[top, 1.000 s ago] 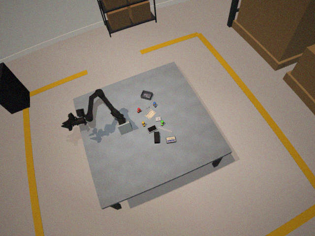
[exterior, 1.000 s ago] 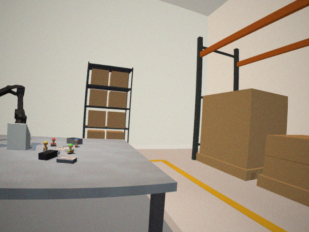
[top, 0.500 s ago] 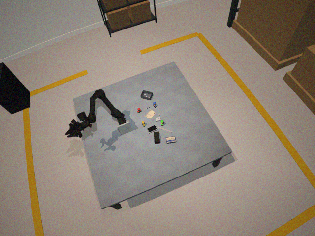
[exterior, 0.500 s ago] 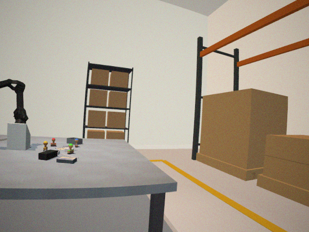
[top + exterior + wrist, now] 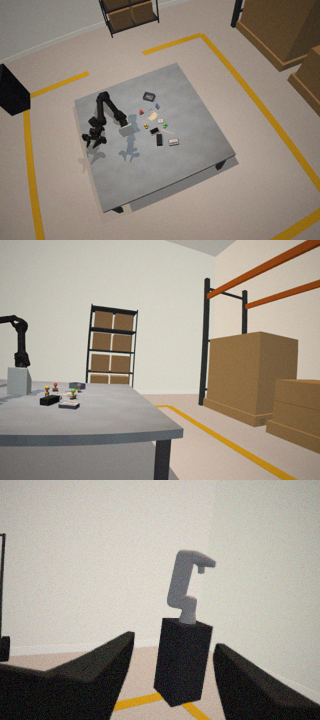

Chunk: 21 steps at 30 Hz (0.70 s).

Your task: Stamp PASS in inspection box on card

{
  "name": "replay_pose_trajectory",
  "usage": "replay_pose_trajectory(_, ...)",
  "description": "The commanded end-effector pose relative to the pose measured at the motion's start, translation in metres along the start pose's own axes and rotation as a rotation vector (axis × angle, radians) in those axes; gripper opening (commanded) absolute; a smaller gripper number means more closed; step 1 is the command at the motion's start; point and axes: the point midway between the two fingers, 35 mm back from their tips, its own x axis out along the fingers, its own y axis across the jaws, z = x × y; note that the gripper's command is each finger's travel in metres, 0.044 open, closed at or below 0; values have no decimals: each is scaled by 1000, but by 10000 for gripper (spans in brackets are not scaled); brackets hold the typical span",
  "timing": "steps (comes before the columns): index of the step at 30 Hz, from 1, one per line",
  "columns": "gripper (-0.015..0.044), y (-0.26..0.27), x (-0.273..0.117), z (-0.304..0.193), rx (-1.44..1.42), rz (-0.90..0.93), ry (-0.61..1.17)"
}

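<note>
Fingers visible up close, wrist view only.

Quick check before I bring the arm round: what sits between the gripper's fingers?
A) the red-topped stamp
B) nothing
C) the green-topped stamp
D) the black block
B: the wrist view shows the gripper with its fingers apart and only background between them, while both stamps and the block stand on the table.
</note>
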Motion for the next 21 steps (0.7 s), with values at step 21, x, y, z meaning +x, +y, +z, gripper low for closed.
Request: replay_pose_trajectory(21,226,361,-128,-44,-434,965,240)
